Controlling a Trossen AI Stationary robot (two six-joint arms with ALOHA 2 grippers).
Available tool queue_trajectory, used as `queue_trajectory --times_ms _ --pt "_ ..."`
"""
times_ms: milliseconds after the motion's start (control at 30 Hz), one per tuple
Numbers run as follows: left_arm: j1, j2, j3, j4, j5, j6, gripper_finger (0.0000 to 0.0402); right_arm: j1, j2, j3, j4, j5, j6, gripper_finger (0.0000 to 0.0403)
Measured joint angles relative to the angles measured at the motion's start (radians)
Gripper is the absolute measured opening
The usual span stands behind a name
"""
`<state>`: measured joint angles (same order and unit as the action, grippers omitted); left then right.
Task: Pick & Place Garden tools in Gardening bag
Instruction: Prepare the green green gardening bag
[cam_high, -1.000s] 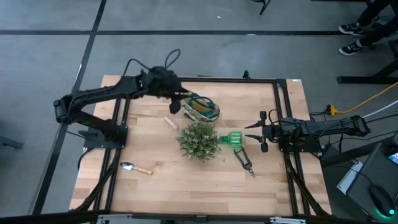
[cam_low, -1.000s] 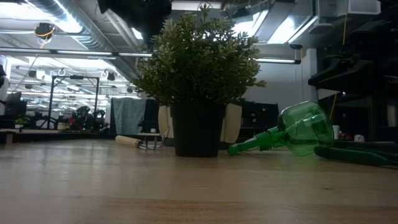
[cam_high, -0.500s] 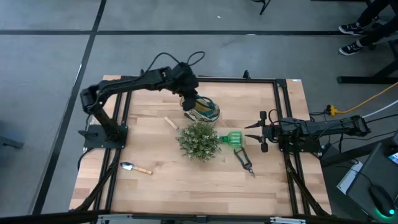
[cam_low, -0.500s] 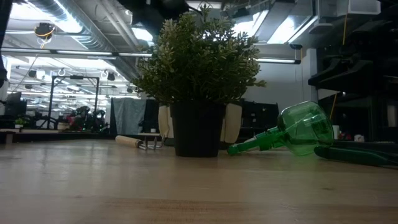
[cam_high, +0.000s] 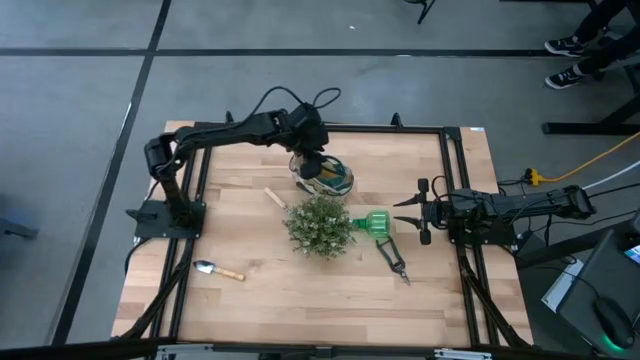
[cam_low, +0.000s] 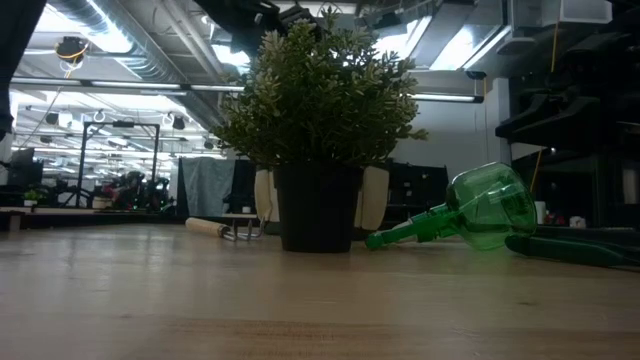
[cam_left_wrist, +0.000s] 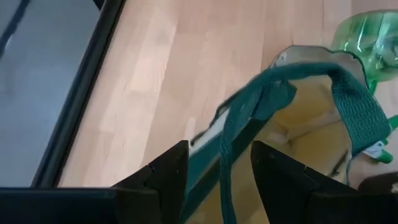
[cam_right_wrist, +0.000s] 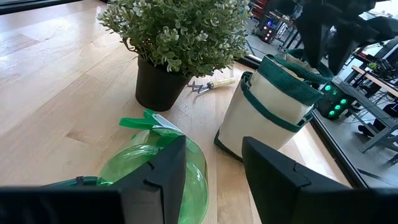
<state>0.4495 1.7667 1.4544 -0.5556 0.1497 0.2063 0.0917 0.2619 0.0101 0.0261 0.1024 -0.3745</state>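
Reaching across the table (cam_high: 250, 225), the left end effector (cam_high: 312, 166) is now hovering over the gardening bag (cam_high: 330, 176) at twelve o'clock of the plant (cam_high: 320, 226), fingers spreading wider around a green handle (cam_left_wrist: 249, 118), likely to grasp it. The right end effector (cam_high: 412, 213) is waiting half-spread at three o'clock. No writing is legible.

The high view looks straight down on the whole desk (cam_high: 250, 300). The low view sits at desk height, facing level across it, close to the potted plant (cam_low: 318, 110). The left wrist view hangs close over the gardening bag (cam_left_wrist: 298, 130). The right wrist view faces plant and bag from nearby.
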Motion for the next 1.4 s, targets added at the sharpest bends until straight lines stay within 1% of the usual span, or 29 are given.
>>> queue_trajectory --times_ms 167,233,333,467,700,733,933,1033,1233,1400 --pt "-0.006 0.015 0.000 0.036 0.001 0.014 0.0167 0.000 0.000 0.000 0.000 0.000 0.000 0.0160" --pt "-0.010 0.019 0.000 0.024 0.003 0.015 0.0165 0.000 0.000 0.000 0.000 0.000 0.000 0.0160" --pt "-0.018 0.032 0.000 0.024 0.003 0.017 0.0152 0.000 0.000 0.000 0.000 0.000 0.000 0.0160" --pt "-0.024 0.041 0.000 0.023 0.000 0.038 0.0114 0.000 0.000 0.000 0.000 0.000 0.000 0.0160" --pt "-0.029 0.029 0.000 0.048 -0.009 0.042 0.0015 0.000 0.000 0.000 0.000 0.000 0.000 0.0160" --pt "-0.029 0.024 0.000 0.047 -0.010 0.040 0.0009 0.000 0.000 0.000 0.000 0.000 0.000 0.0160" --pt "-0.035 -0.011 0.000 0.051 -0.072 0.036 0.0005 0.000 0.000 0.000 0.000 0.000 0.000 0.0160" --pt "-0.037 -0.043 0.000 0.038 -0.074 0.049 0.0005 0.000 0.000 0.000 0.000 0.000 0.000 0.0160" --pt "-0.042 -0.116 0.000 -0.056 -0.072 0.051 0.0009 0.000 0.000 0.000 0.000 0.000 0.000 0.0160" --pt "-0.044 -0.145 0.000 -0.138 -0.068 0.051 0.0008 0.000 0.000 0.000 0.000 0.000 0.000 0.0160"
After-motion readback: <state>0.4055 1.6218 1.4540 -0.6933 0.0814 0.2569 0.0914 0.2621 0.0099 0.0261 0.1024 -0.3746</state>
